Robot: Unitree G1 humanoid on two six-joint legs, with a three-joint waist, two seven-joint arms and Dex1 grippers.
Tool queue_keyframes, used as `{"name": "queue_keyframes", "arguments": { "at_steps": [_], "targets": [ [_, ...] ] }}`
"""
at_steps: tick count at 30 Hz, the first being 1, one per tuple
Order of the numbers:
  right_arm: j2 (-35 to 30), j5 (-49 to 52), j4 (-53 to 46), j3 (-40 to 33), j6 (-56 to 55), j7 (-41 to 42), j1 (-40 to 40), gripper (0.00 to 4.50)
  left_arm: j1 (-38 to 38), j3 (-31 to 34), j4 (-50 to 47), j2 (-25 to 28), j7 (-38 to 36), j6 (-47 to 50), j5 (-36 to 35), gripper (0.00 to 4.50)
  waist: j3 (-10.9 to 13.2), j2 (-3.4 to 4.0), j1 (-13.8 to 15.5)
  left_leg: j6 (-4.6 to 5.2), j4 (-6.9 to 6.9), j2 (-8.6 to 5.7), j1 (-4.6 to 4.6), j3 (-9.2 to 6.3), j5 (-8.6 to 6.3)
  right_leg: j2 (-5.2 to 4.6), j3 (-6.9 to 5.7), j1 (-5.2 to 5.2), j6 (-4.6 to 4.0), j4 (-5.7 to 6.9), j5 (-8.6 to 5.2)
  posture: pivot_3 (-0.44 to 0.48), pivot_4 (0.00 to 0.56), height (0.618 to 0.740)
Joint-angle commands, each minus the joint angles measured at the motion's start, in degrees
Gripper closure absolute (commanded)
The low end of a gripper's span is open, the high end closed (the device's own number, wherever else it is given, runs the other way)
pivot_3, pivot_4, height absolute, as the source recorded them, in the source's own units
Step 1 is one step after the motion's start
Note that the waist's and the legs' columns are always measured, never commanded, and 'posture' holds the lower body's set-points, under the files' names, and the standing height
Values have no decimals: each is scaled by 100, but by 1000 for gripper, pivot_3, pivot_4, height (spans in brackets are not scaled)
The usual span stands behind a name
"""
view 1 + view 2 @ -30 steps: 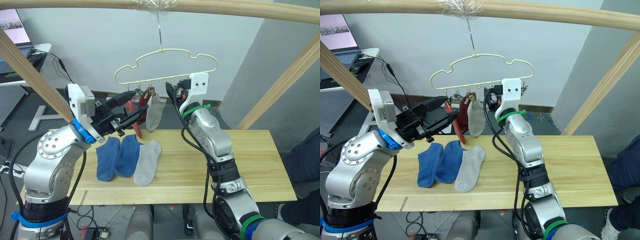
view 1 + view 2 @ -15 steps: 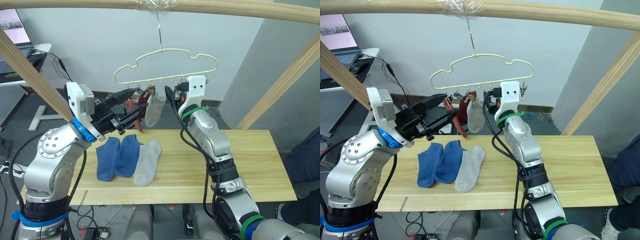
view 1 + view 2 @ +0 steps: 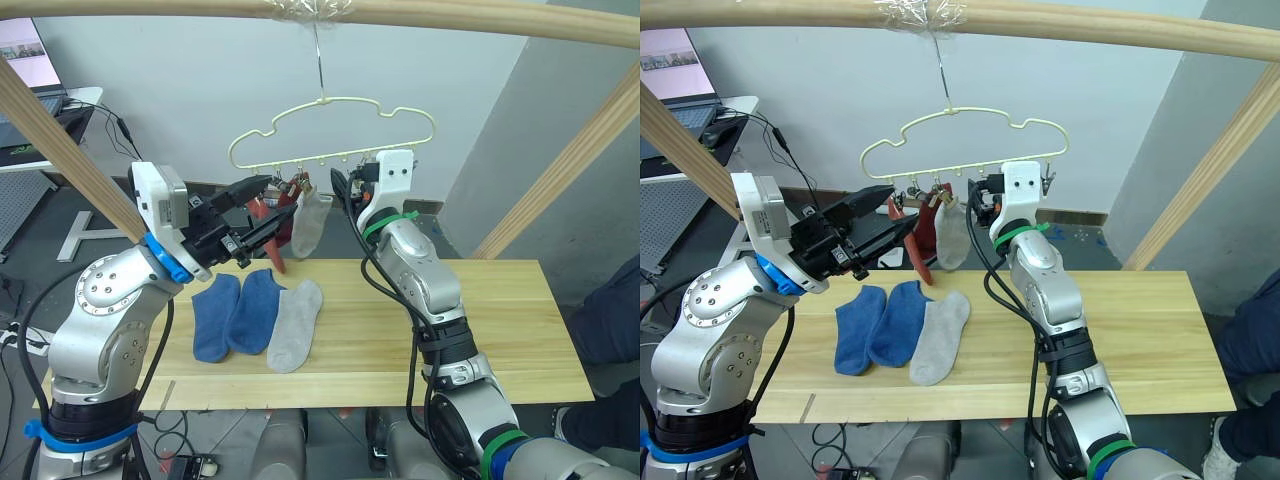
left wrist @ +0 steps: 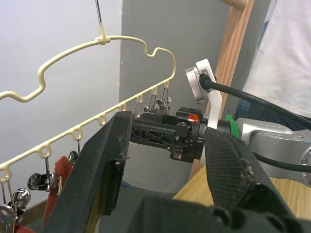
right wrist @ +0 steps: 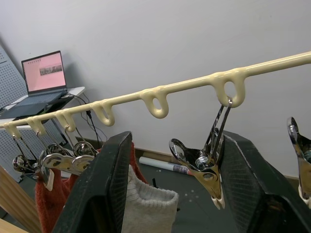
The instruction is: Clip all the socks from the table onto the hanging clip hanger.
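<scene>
- The thin pale-yellow wire clip hanger (image 3: 330,130) hangs from the wooden pole; two rust-red knit socks (image 3: 923,235) and one light grey knit sock (image 3: 311,223) already hang from its small grey metal clips.
- Three socks remain flat on the light wooden plank table (image 3: 480,330): two blue knit socks (image 3: 238,312) and a second light grey knit sock (image 3: 295,324), side by side.
- The left gripper (image 3: 262,208) has its jaws apart and empty, raised near the clipped socks; the table socks lie below and just behind its tips.
- The right gripper (image 5: 171,179) has its jaws spread, a free clip (image 5: 206,167) dangling between them.
- Judgement: the left arm is nearer the table socks, which lie lengthwise away from the robot, so it must descend.
</scene>
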Motion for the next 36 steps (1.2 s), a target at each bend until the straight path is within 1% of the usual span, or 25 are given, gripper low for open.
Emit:
{"name": "queue_keyframes", "arguments": {
  "at_steps": [1, 5, 6, 7, 15, 21, 23, 26, 36],
  "targets": [
    [91, 3, -109, -30, -128, -11, -146, 2653, -27, 30, -227, -18, 51, -35, -41, 1871, 0, 0, 0, 0, 0, 0, 0, 0, 0, 0, 0, 0, 0, 0, 0, 191, 225, 740],
    [69, 3, -121, -33, -117, 1, -141, 4143, -24, 15, -239, -25, 48, -30, -34, 1871, 0, 0, -1, 0, 0, 0, 0, 0, 0, 0, 0, 0, 0, 0, 0, 192, 233, 740],
    [67, 5, -118, -40, -110, -1, -141, 4327, -12, -2, -242, -17, 5, -75, -12, 1871, 0, 0, -2, 0, 0, 0, 0, 0, 0, 0, 0, 0, 0, 0, 0, 192, 233, 740],
    [66, 4, -125, -43, -102, -4, -136, 4332, 3, -14, -258, -14, -29, -109, -2, 1871, 0, 0, -2, 0, 0, 0, 0, 0, 0, 0, 0, 0, 0, 0, 0, 192, 235, 740],
    [-16, -11, -171, -70, -47, 18, -99, 4332, 122, -36, -399, -57, 54, -21, -13, 1871, 0, 0, -2, 0, 0, 0, 0, 0, 0, 0, 0, 0, 1, 0, -1, 190, 241, 740],
    [-36, -40, -198, 11, -43, 72, -84, 4332, 59, -55, -364, -47, 66, -15, 8, 1871, 0, 0, -2, 0, 0, 0, 0, 0, 0, 0, 1, 0, 1, -1, -1, 188, 243, 740],
    [-11, -46, -188, 15, -56, 55, -105, 3618, 44, -65, -370, -46, 85, -10, 14, 1871, 0, 1, -2, 0, 0, 0, 0, 0, 0, 0, 0, 0, 2, -1, -1, 190, 244, 740],
    [15, -53, -176, 11, -66, 45, -120, 2694, 49, -71, -386, -34, 102, -2, 9, 1871, 0, 1, -2, 0, 0, 1, 0, 0, 0, 0, 1, 0, 1, -1, -1, 191, 243, 740],
    [54, -82, -98, 12, -114, 26, -153, 2694, 23, -97, -411, -16, 140, 62, -6, 1871, 0, 1, -1, 0, -1, 1, 0, 0, 0, 1, 0, 0, 3, -1, -2, 192, 244, 740]
  ]
}}
